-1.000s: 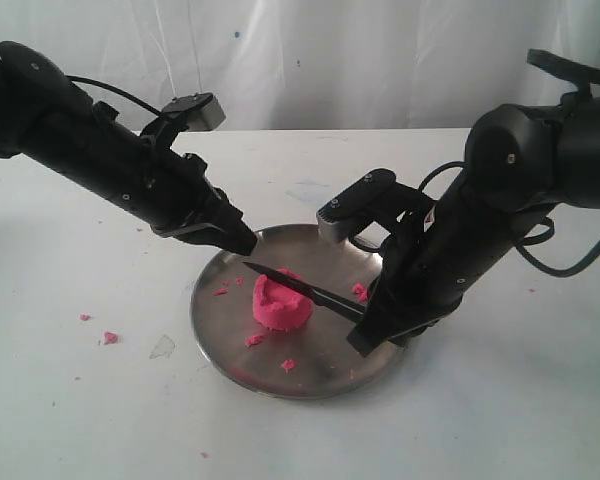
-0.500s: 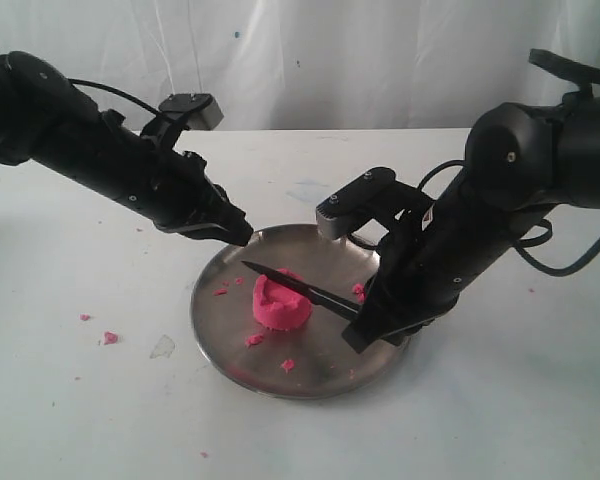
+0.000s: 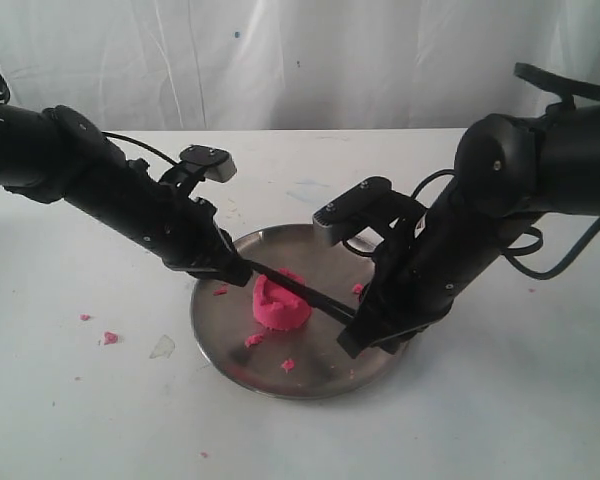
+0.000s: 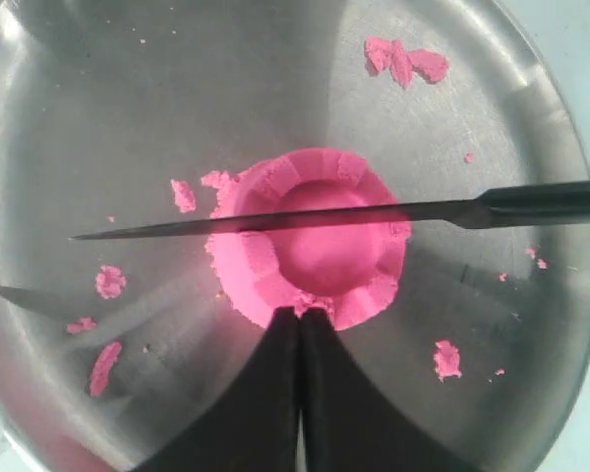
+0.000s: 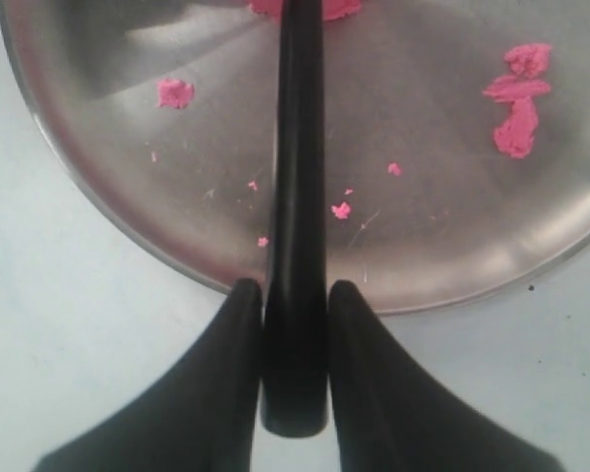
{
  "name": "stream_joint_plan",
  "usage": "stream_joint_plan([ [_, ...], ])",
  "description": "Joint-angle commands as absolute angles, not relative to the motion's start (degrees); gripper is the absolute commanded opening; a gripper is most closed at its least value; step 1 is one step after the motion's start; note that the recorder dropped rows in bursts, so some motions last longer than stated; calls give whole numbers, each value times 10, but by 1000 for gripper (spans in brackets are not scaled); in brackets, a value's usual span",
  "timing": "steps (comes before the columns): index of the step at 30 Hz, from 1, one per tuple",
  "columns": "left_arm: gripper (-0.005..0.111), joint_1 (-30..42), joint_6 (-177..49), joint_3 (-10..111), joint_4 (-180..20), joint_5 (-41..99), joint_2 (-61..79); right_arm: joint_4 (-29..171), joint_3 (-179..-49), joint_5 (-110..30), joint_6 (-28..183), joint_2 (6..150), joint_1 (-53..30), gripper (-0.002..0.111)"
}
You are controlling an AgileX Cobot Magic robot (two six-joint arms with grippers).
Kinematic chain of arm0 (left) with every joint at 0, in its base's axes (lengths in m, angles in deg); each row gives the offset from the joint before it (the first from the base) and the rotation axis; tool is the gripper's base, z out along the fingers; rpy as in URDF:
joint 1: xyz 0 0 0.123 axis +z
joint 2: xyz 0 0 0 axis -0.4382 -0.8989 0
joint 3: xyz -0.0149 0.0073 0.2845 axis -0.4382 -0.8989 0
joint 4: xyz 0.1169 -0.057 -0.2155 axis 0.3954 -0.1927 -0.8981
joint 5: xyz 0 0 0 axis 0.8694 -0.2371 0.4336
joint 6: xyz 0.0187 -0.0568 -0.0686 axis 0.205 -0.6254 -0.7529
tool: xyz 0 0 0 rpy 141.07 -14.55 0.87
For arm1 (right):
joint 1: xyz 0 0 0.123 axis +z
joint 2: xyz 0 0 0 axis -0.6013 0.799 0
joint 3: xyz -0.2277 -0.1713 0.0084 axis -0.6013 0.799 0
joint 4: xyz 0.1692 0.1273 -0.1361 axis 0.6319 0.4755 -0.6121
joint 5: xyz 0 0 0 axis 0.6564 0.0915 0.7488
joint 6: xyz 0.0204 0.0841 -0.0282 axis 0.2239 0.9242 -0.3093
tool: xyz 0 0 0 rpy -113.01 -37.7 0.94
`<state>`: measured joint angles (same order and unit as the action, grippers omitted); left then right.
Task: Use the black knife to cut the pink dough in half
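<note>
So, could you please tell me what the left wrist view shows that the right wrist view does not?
Only the left wrist view shows the whole pink dough, a round lump with a notched rim, with the blade of the black knife lying across its top, and the left gripper, fingers together, at the dough's edge. Only the right wrist view shows the right gripper clamped on the knife's handle, and the white table past the rim. Both show the steel plate and scattered pink crumbs.
</note>
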<state>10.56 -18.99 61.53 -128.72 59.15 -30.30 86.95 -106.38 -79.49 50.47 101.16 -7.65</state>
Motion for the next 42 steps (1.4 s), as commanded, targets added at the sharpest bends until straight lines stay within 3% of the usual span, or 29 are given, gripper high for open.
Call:
stream_joint_plan([
  [1,0,105,-185,614,-1302,570,-299,873,-1068,-793,498,1020,-73,0],
  [6,0,105,-167,614,-1331,522,-299,873,-1068,-799,498,1025,-73,0],
  [17,0,105,67,614,-1548,550,-299,879,-1068,-795,498,1056,-73,0],
  [42,0,105,127,614,-1614,537,-357,891,-1068,-795,498,1056,-73,0],
])
